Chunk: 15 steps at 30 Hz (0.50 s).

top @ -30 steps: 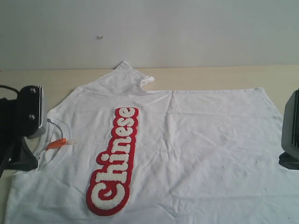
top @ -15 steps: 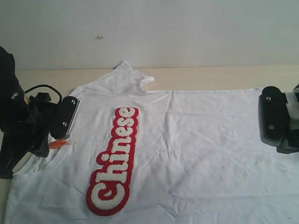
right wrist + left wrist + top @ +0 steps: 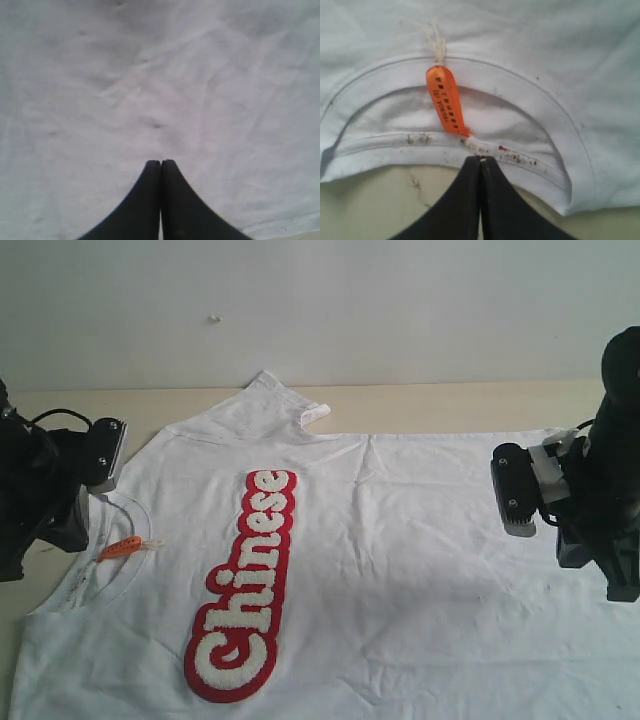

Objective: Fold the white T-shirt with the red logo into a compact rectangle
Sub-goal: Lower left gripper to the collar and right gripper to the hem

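The white T-shirt (image 3: 420, 570) lies flat and face up on the table, collar (image 3: 125, 510) to the left and hem to the right. The red logo (image 3: 245, 585) runs along its front. An orange neck tag (image 3: 120, 547) lies inside the collar (image 3: 530, 107), and the left wrist view shows this tag (image 3: 445, 100) close up. My left gripper (image 3: 72, 538) is shut and empty, its tips (image 3: 480, 159) at the collar's outer rim. Near the hem side my right gripper (image 3: 615, 585) hangs over plain white cloth (image 3: 150, 75). Its tips (image 3: 160, 162) are shut and hold nothing.
The beige table (image 3: 450, 400) shows behind the shirt and at the far left, with a pale wall (image 3: 400, 300) beyond. One sleeve (image 3: 270, 400) sticks out toward the wall. Bare tabletop (image 3: 380, 200) lies just outside the collar.
The right arm has come in from the right edge to stand over the hem side of the shirt. The left arm swung toward the collar, then drew back a little to the left.
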Tool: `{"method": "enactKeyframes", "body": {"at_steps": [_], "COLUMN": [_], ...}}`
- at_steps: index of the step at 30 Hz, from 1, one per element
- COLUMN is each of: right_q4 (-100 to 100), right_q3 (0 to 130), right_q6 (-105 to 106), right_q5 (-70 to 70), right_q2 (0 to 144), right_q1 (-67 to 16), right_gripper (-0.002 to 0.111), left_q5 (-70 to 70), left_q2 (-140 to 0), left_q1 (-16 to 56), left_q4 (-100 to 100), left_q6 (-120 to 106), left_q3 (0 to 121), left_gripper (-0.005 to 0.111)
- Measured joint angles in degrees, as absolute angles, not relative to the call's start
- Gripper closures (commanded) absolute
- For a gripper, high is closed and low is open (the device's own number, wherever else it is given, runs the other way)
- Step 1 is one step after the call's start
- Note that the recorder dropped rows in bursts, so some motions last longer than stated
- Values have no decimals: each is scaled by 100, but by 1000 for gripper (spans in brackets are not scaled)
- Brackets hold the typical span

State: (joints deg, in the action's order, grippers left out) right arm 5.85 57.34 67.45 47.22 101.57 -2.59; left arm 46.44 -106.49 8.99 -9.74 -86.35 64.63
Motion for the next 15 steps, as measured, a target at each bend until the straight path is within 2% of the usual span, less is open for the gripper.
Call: {"method": "enactKeyframes", "body": {"at_steps": [12, 15], "right_q4": [484, 484], "right_q3": [5954, 5954], "right_q6": [6661, 6353], "right_q5": [4600, 4417], "right_q2": [10424, 10424], "right_q1": [-147, -147], "right_gripper": [108, 102], "left_q5": [4896, 4896], "left_q2": [-10927, -10927], "left_q1": [807, 807], "left_q4": [-1888, -1948], "left_q6": [-9086, -9086], "left_q3": [6706, 6706], "left_gripper": [107, 98]}}
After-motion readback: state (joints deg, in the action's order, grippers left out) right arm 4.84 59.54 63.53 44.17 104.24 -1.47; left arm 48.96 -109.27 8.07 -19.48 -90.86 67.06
